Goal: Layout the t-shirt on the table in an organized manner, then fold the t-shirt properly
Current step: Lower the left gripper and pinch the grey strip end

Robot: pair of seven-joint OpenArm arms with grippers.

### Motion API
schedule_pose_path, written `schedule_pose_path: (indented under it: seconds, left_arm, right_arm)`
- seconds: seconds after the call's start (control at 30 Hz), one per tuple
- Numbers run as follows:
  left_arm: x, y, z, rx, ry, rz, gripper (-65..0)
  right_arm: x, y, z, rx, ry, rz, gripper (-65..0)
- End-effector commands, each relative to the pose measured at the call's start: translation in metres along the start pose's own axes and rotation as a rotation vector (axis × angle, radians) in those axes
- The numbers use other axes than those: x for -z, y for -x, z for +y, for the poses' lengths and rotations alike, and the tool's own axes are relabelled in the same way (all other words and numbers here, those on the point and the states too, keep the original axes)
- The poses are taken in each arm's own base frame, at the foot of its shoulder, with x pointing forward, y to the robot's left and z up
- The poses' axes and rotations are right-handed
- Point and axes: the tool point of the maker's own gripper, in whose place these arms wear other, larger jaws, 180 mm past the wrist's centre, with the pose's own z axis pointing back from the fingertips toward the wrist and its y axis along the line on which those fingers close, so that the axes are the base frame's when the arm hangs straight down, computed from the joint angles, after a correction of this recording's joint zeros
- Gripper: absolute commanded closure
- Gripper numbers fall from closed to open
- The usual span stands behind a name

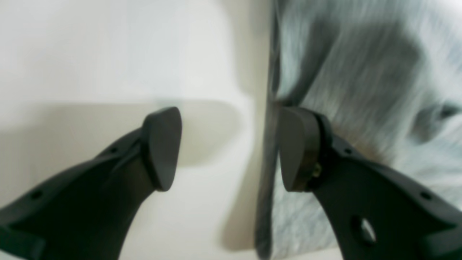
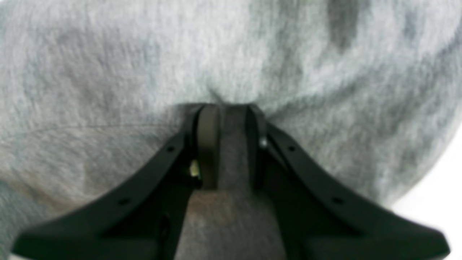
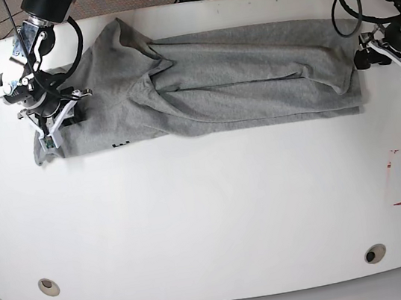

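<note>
Clearly the grey t-shirt lies stretched across the upper half of the white table, its long axis running from frame left to frame right. At the upper left, the right gripper is pinched shut on a fold of cloth, likely to pin that end in place. At the upper right, the left gripper stands partly open and empty just beside the shirt's edge, apparently about to grasp the fabric.
</note>
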Motion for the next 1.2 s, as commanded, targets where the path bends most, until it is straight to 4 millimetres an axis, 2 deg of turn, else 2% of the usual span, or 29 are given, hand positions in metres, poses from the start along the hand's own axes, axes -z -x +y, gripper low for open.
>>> schedule_pose_path:
  seconds: [0.0, 0.13, 0.3, 0.57, 0.97, 1.17]
  left_arm:
    - [0.004, 0.008, -0.004, -0.004, 0.029, 0.035, -40.0]
    - [0.010, 0.007, -0.018, 0.027, 0.082, 0.057, -39.9]
    - [0.015, 0.019, -0.038, 0.046, 0.149, 0.101, -39.9]
    - [0.019, 0.021, -0.056, 0.056, 0.192, 0.107, -39.7]
    - [0.020, 0.016, -0.058, 0.052, 0.195, 0.089, -39.6]
    - [0.022, 0.003, -0.059, 0.049, 0.199, 0.041, -39.6]
  right_arm:
    - [-0.001, 0.019, -0.007, -0.014, 0.032, 0.095, -12.2]
    - [-0.001, 0.019, -0.007, -0.015, 0.033, 0.094, -12.2]
    - [-0.001, 0.019, -0.007, -0.015, 0.033, 0.095, -12.2]
    - [-0.001, 0.020, -0.007, -0.013, 0.031, 0.097, -12.2]
    - [-0.001, 0.020, -0.007, -0.013, 0.030, 0.097, -12.2]
    - [-0.002, 0.024, -0.007, -0.013, 0.030, 0.104, -12.2]
